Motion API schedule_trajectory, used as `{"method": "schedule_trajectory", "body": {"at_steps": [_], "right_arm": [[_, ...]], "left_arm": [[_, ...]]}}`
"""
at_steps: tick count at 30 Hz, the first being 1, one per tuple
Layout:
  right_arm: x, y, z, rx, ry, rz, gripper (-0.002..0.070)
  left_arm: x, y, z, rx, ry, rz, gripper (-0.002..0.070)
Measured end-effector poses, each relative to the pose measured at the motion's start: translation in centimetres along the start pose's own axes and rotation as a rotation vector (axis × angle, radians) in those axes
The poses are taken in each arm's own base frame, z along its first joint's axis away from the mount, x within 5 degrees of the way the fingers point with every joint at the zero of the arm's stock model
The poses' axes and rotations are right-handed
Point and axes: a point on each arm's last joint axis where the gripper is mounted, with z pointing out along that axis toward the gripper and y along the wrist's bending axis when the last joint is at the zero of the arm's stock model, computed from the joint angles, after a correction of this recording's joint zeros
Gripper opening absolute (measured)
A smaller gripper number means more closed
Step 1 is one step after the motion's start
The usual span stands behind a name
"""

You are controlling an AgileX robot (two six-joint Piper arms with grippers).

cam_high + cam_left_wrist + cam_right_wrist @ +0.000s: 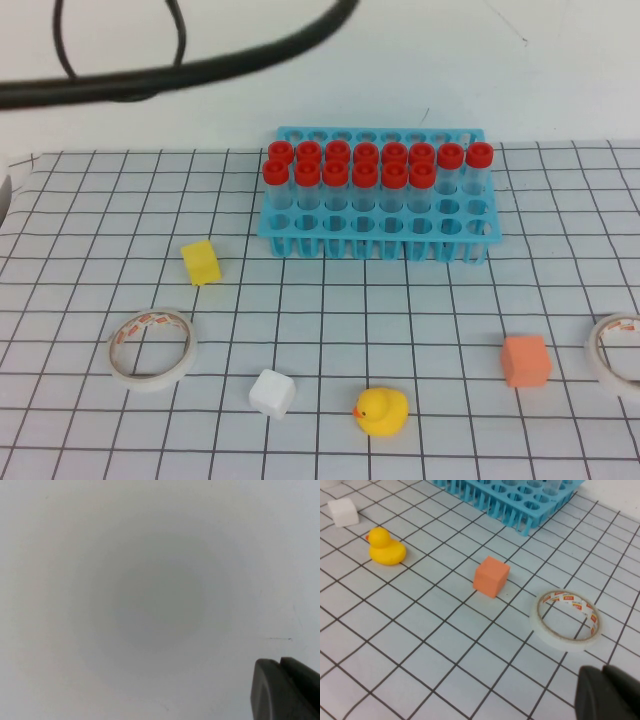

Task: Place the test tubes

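The right gripper is held shut and empty over the tabletop. A tape roll lies nearest it, an orange cube beyond that, and the blue rack farthest ahead. The left gripper is likewise closed on nothing, and only a blank white surface is seen past it. Fourteen red-capped test tubes are stood upright in the rack's rear rows. No loose tube is seen, so the placing is judged finished or nearly so.

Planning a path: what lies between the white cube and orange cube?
The yellow duck, in the high view, touching neither. Left end effector, shut, faces a blank surface; right end effector, shut, hovers by a tape roll.
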Motion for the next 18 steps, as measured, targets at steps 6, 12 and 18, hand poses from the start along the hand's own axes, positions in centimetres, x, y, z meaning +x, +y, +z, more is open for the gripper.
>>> {"method": "schedule_trajectory", "body": {"at_steps": [6, 12, 18], "right_arm": [[0.0, 0.0, 0.0, 0.002, 0.000, -0.001, -0.0001], [0.0, 0.0, 0.0, 0.002, 0.000, -0.001, -0.0001], [0.0, 0.0, 0.0, 0.002, 0.000, -0.001, -0.0001]], "left_arm": [[0.5, 0.0, -0.6, -0.005, 0.026, 0.041, 0.0000], [1.4, 1.0, -5.2, -0.033, 0.153, -0.098, 0.0000], [8.5, -0.8, -8.6, -0.047, 0.336, -0.220, 0.0000]]}}
